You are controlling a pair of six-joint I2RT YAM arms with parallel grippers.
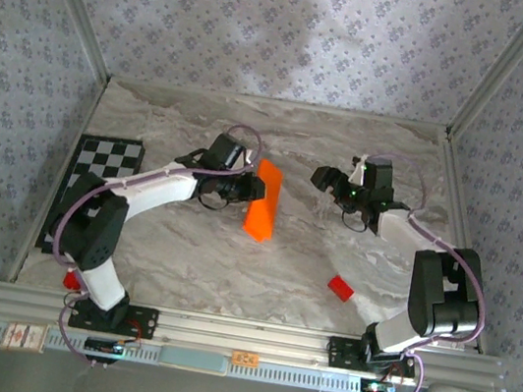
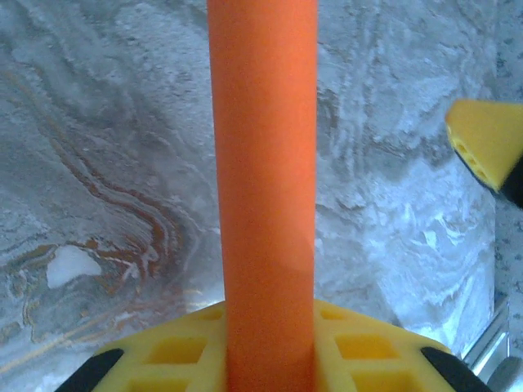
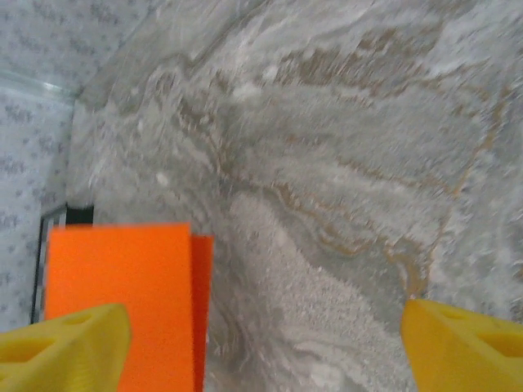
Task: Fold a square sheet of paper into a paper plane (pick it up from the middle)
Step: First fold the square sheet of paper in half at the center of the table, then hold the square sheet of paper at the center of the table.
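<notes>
Left gripper (image 1: pixel 253 192) pinches the folded orange sheet of paper (image 1: pixel 263 216) near its middle, apparently clear of the desk (image 1: pixel 231 261); right gripper (image 1: pixel 327 181) hangs spread nearby, not touching. I judge the sheet light, limp and easily creased, so I would hold it mid-length, across the fold.

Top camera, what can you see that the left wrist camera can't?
The top camera adds the checkerboard mat, the little red block, the right hand and the patterned walls. The left wrist camera adds a very close look at the yellow fingers of the left hand, with the orange paper running up between them. Both have that paper and the swirly grey table.
</notes>
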